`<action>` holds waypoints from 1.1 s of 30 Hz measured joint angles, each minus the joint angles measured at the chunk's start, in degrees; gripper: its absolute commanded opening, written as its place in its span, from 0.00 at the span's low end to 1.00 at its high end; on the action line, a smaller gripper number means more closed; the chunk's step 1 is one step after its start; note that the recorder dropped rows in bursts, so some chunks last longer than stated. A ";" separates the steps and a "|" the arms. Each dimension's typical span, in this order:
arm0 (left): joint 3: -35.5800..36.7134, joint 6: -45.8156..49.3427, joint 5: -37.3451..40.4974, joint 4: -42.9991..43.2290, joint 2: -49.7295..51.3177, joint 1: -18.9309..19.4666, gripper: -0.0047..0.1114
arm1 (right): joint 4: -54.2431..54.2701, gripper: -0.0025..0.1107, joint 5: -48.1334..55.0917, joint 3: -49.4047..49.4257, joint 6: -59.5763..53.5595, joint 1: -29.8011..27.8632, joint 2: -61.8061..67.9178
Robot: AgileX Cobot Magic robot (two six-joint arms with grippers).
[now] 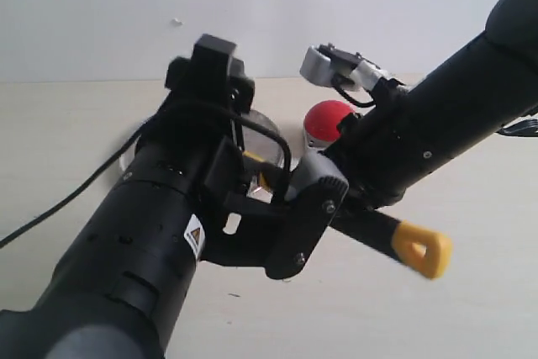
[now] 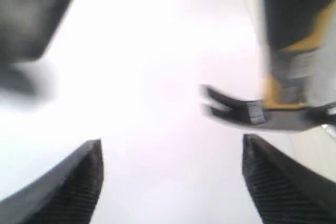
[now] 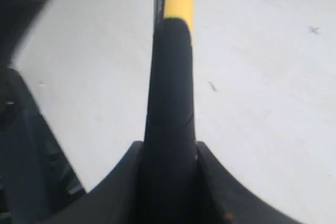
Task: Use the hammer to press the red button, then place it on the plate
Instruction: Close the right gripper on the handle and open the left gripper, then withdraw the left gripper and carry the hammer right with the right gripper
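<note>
Right gripper (image 3: pixel 169 153) clamps the hammer (image 3: pixel 170 77) handle, arm slanting down; left gripper (image 2: pixel 170 182) hangs wide open, apparently near the head.

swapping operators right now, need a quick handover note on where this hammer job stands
Right tool: shut on the hammer handle, hammer seemingly held off the table.
Left tool: open, empty, hammer head just ahead of it.
Red button: on the table beside the plate, both partly hidden in the exterior view.
Done: hammer picked up; whether the button was pressed cannot be told.
Left: press if needed, then lay the hammer on the plate.
</note>
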 measured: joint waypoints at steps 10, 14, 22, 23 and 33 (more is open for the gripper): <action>-0.25 -13.80 1.72 -1.87 -6.18 1.37 0.71 | -19.96 0.02 -8.88 0.76 14.88 0.00 -4.00; -0.25 -25.82 1.72 -6.56 -9.46 4.12 0.59 | -27.63 0.02 -12.35 0.76 21.44 0.00 -8.56; 3.93 -51.81 0.52 -16.75 -11.94 17.63 0.04 | -44.13 0.02 -21.76 0.76 37.38 0.00 -21.85; 5.78 -54.99 -1.45 -15.72 -12.11 19.18 0.04 | -45.18 0.02 -23.96 1.13 38.47 0.00 -24.30; 15.89 -78.38 -37.99 0.04 -17.72 35.15 0.04 | -49.54 0.02 -48.35 15.74 39.55 0.00 -35.78</action>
